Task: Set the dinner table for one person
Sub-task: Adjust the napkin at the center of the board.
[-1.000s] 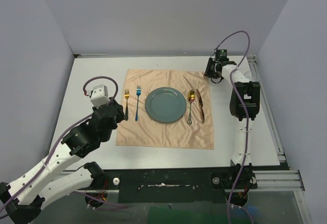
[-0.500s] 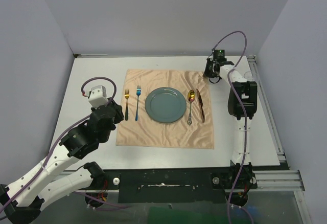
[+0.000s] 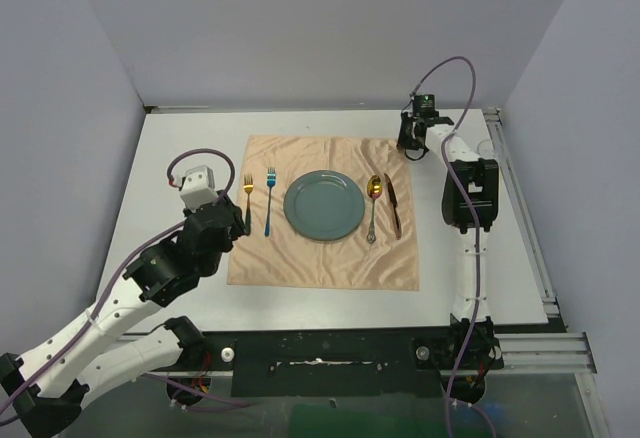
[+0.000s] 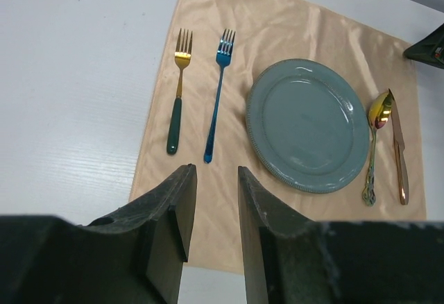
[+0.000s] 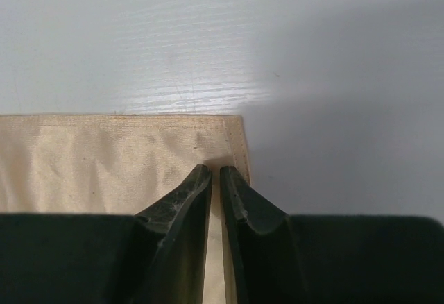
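The dinner table (image 3: 170,148) carries a peach cloth (image 3: 320,258). On the cloth lie a grey-green plate (image 3: 324,205), a gold fork (image 3: 247,203) and a blue fork (image 3: 269,201) left of it, and a gold spoon (image 3: 373,203) and a copper knife (image 3: 393,206) right of it. My left gripper (image 4: 216,175) hovers open over the cloth's near left part, nothing between its jaws. My right gripper (image 5: 216,172) is down on the cloth's (image 5: 104,151) far right corner, jaws pinched almost together with cloth between them.
Aluminium rails (image 3: 530,248) run along the table's right and near edges. Grey walls close in the far side and both flanks. The right arm's black link (image 3: 468,193) stands over the table just right of the knife.
My right gripper has shifted slightly toward the far edge at the cloth's corner and its jaws have narrowed. The left arm has barely moved. The tableware has not moved.
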You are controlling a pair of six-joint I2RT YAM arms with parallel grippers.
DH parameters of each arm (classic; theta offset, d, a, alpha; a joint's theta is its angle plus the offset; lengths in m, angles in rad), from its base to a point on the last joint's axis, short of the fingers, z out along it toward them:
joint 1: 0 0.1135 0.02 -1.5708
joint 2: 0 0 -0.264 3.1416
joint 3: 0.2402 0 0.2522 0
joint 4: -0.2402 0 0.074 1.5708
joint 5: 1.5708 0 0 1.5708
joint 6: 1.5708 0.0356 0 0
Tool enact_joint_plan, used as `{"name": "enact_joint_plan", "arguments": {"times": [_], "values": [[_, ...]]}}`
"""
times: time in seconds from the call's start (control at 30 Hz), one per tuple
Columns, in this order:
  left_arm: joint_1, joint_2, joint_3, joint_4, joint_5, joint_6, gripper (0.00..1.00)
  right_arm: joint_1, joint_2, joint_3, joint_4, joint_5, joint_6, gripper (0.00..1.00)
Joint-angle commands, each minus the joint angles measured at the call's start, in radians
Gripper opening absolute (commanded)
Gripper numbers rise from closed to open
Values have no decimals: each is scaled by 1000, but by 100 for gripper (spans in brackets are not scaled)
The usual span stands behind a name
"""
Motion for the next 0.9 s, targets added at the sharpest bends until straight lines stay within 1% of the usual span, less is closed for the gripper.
{"name": "enact_joint_plan", "arguments": {"times": [0.0,0.2,0.6,0.87], "values": [[-3,-11,22,33,-14,14,29,1,39,70,-20,22,-16,14],[-3,-46,30,12,-34,14,29,-7,85,117,-44,26,-25,14],[-3,-66,57,4,-43,23,29,-29,100,138,-62,57,-21,14],[-3,-74,62,5,-40,29,29,-45,144,184,-90,26,-14,15]]}}
